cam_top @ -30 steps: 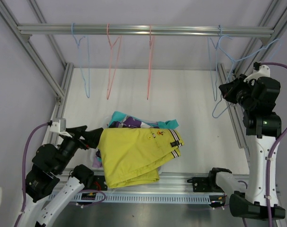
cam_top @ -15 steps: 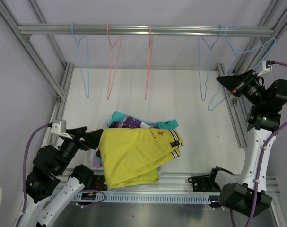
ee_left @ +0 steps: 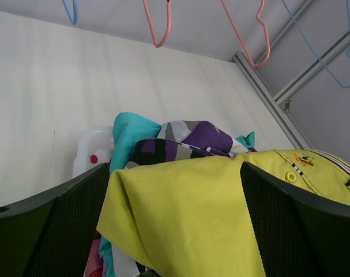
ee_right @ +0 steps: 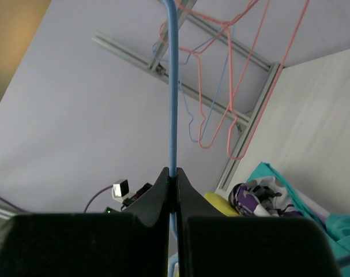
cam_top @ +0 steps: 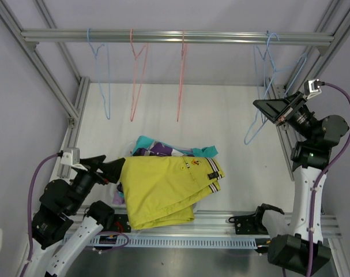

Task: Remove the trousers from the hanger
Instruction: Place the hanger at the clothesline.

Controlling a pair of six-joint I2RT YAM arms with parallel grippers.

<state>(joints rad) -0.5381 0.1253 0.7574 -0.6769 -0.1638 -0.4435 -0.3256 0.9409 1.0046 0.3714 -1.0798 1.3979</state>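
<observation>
Since a moment ago, the right gripper (ee_right: 172, 176) has moved a little left, pinched tight on the thin blue wire hanger (ee_right: 172, 86). The left gripper (cam_top: 108, 164) is wide open beside the soft, light pile of small cloth trousers (cam_top: 163, 190) on the white desk (cam_top: 221, 115). A thick folded edge looks best to grab.

Buried beneath the mustard yellow trousers (cam_top: 163, 193) by the tabletop's (cam_top: 221, 115) near edge: most of the teal trousers (ee_left: 128, 133), camouflage trousers (ee_left: 192, 138) and pink-red trousers (ee_left: 93, 262). Cut off by the left wrist view's lower edge: the roots of the left pincer's (ee_left: 175, 167) fingers (ee_left: 53, 231). Lost past the right wrist view's top edge and inside the right pincer's (ee_right: 173, 173) closed grip: both ends of the blue hanger (ee_right: 173, 86).
</observation>
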